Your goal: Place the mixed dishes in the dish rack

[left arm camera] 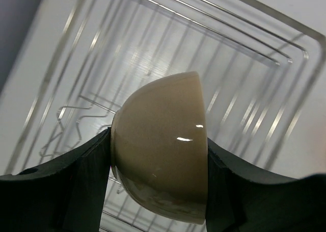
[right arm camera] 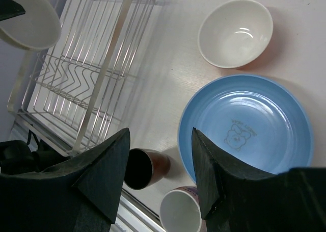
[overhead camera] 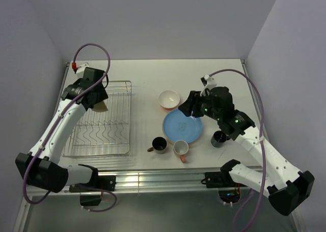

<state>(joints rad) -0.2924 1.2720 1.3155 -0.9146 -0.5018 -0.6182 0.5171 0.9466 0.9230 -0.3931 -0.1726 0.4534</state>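
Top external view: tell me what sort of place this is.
Probably a robotics test cell, not a kitchen: left arm and right arm bolted to a white table, bare walls, a dish rack.

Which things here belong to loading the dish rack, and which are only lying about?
Of the job: dish rack, cream bowl, orange-sided bowl, blue plate, brown mug, pink mug, dark blue mug.
Not of the job: purple cables, table.

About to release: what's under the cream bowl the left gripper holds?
Wavy wire floor of the dish rack, bare where visible. The patch directly behind the cream bowl is hidden.
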